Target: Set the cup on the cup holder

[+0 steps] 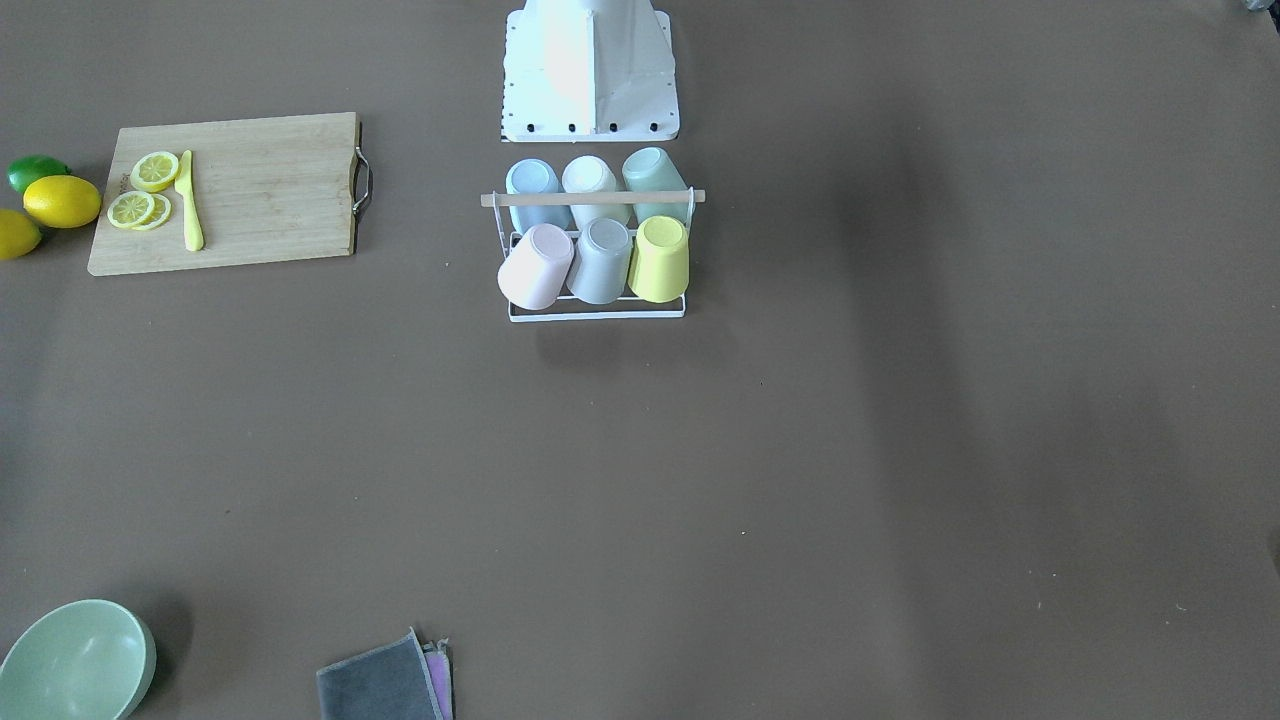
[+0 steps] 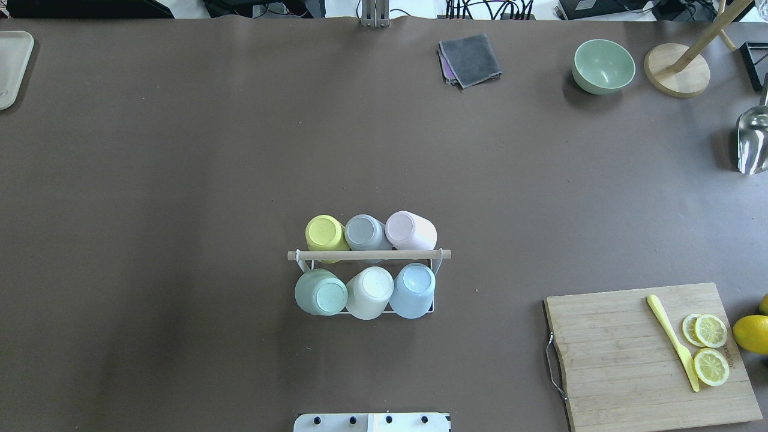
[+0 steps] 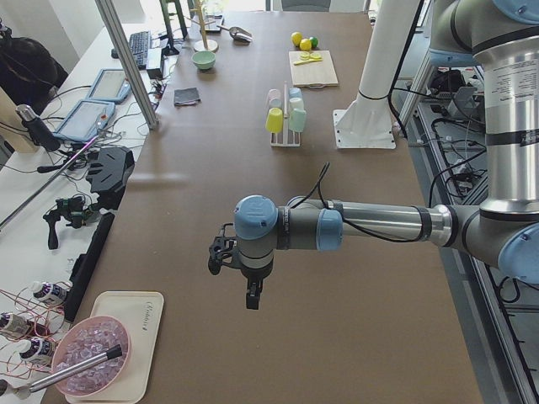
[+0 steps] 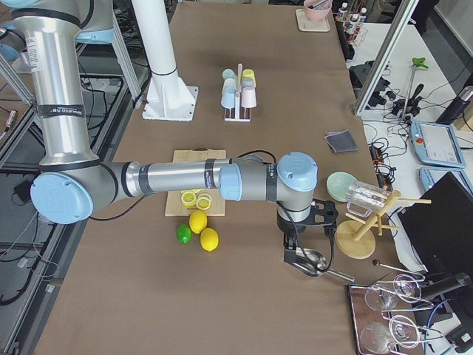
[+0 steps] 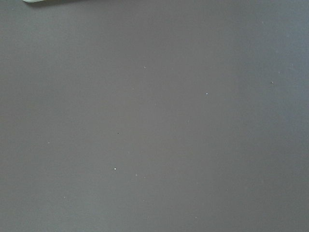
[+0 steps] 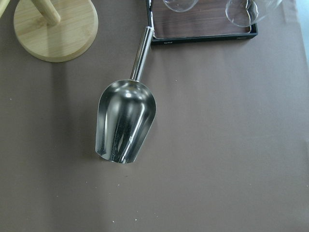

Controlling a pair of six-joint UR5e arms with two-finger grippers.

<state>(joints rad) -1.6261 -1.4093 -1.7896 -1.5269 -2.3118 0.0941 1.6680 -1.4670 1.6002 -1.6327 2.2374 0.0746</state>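
Observation:
The cup holder (image 2: pixel 369 255), a white wire rack with a wooden rod across its top, stands mid-table in front of the robot's base. Several cups sit upside down on its prongs, among them a pink cup (image 1: pixel 535 266), a yellow cup (image 1: pixel 661 258) and a blue cup (image 2: pixel 414 288). No cup lies loose on the table. My left gripper (image 3: pixel 252 296) hangs over bare table far to the left of the rack, and I cannot tell its state. My right gripper (image 4: pixel 290 248) hovers above a metal scoop (image 6: pixel 125 123) far to the right, state also unclear.
A cutting board (image 2: pixel 624 360) with lemon slices and a yellow knife lies at the near right, whole lemons beside it. A green bowl (image 2: pixel 603 66), a folded grey cloth (image 2: pixel 470 59) and a wooden stand (image 2: pixel 677 71) sit along the far edge. A tray (image 2: pixel 12 66) lies far left.

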